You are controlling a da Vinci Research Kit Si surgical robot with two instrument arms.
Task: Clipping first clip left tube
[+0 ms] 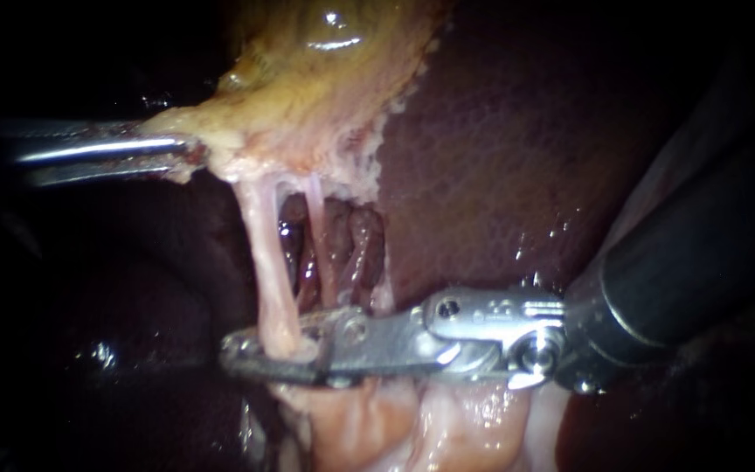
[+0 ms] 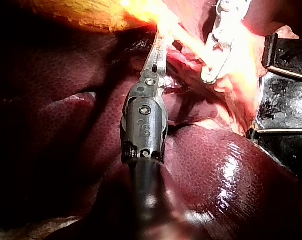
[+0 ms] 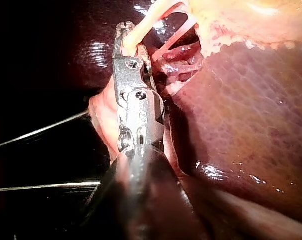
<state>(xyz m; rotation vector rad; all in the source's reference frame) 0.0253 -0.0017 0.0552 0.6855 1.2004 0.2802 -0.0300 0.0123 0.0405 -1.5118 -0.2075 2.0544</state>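
While the slender steel left instrument point(image 1: 187, 150) holds the pale yellow gallbladder point(image 1: 308, 96) edge in closed jaws, the silver right instrument point(image 1: 238, 351) pinches narrow jaws across the stretched pale pink left tube point(image 1: 264, 253) low down, with no clip yet visible.

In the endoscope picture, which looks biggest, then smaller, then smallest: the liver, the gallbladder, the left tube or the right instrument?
1. liver, biggest.
2. gallbladder and right instrument: about alike. The instrument is nearer the camera, so I won't rank them.
3. left tube, smallest.
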